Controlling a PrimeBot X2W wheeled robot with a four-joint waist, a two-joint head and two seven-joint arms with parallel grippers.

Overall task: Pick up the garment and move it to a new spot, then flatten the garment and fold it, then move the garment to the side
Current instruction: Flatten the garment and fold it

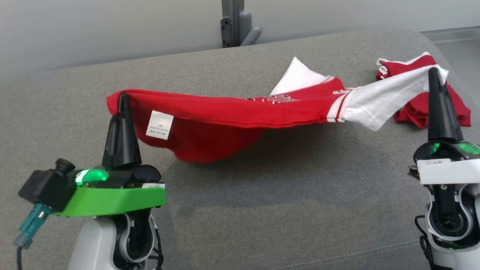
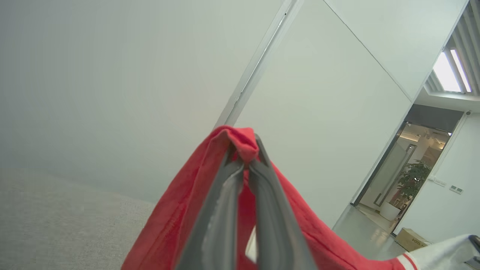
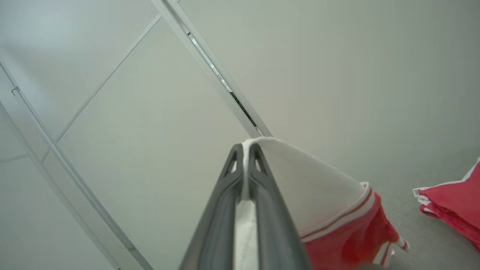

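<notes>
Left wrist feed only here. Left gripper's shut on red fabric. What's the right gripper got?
Observer: The right gripper is shut on the white end of the same garment.
Operator: Hanging free?
Observer: It is strung from the left gripper to the right one. The red middle sags low over the grey surface; I can't tell if it touches.
Operator: Anything else out there?
Observer: A second garment, red and white, lies bunched on the surface beyond the right gripper.

Illegibly small print on the white label [image 1: 159,125]; folded red pile [image 1: 458,108] partly behind the right pincer [image 1: 434,71].
</notes>
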